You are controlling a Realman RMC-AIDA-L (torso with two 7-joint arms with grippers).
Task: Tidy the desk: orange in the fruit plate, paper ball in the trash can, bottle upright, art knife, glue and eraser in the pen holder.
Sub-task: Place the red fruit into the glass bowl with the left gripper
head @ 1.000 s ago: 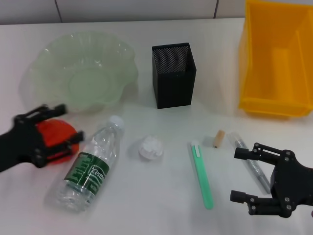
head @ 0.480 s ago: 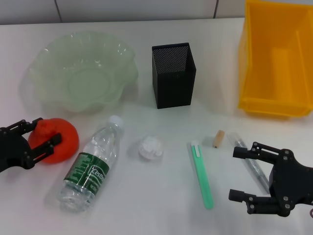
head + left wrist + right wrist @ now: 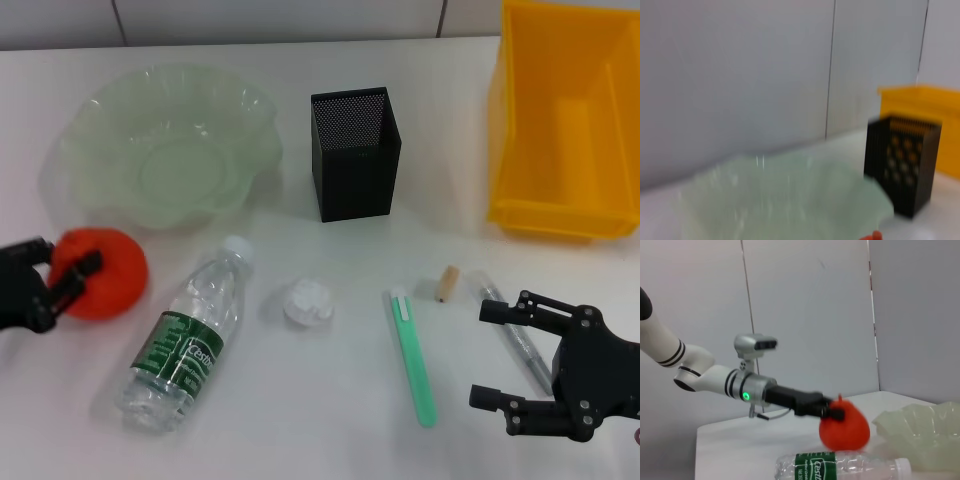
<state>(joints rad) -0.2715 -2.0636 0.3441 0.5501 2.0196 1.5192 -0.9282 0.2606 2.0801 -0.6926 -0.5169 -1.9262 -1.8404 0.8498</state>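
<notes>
The orange [image 3: 105,275] is at the front left, just before the green glass fruit plate [image 3: 165,145]. My left gripper [image 3: 66,266] is shut on the orange's left side; the right wrist view shows its fingertips [image 3: 834,413] on the orange [image 3: 845,426]. The bottle [image 3: 190,340] lies on its side. The paper ball [image 3: 307,301], green art knife [image 3: 412,355], tan eraser [image 3: 450,283] and grey glue pen [image 3: 512,332] lie on the table. The black mesh pen holder [image 3: 355,152] stands at the back middle. My right gripper [image 3: 488,356] is open and empty beside the glue pen.
The yellow trash bin [image 3: 565,120] stands at the back right. The left wrist view shows the plate [image 3: 785,195], the pen holder [image 3: 902,170] and the bin [image 3: 920,120] against a grey wall. The bottle [image 3: 840,466] lies close to the orange.
My left gripper has drawn back to the left and closed in on the orange. The orange has shifted a little left and toward the plate. The right arm has not moved.
</notes>
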